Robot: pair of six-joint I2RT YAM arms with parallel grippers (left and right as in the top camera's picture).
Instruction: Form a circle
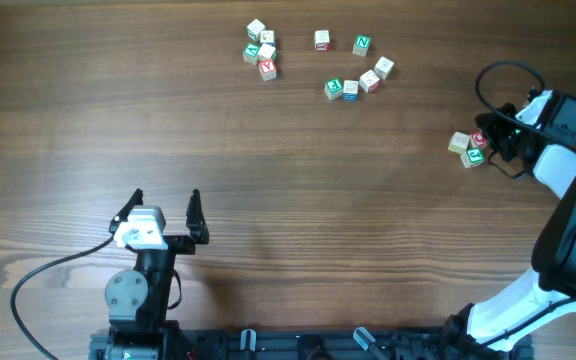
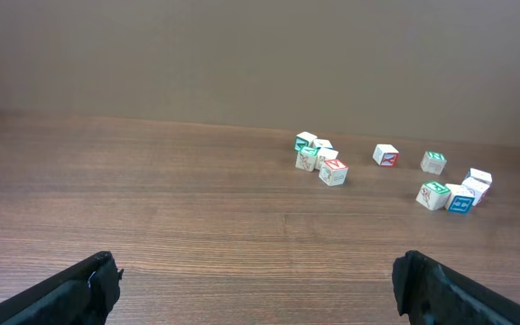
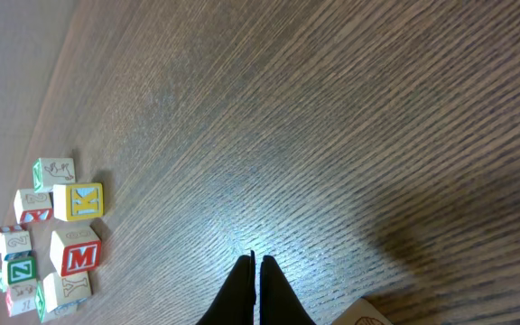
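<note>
Small lettered wooden blocks lie at the far side of the table. One cluster (image 1: 260,50) is at the back left, and a loose arc (image 1: 353,70) of several blocks lies to its right. A third small group (image 1: 466,148) lies at the right. My right gripper (image 1: 490,135) is beside that group, shut and holding nothing. In the right wrist view its tips (image 3: 257,262) meet over bare wood, with a block corner (image 3: 368,316) just to their right. The K block (image 3: 84,200) and M block (image 3: 78,253) are far left. My left gripper (image 1: 165,205) is open and empty at the near left.
From the left wrist view the blocks (image 2: 332,171) sit well ahead, and the open fingers (image 2: 88,289) frame bare wood. A black cable (image 1: 493,80) loops above the right arm. The table (image 1: 288,200) is brown wood.
</note>
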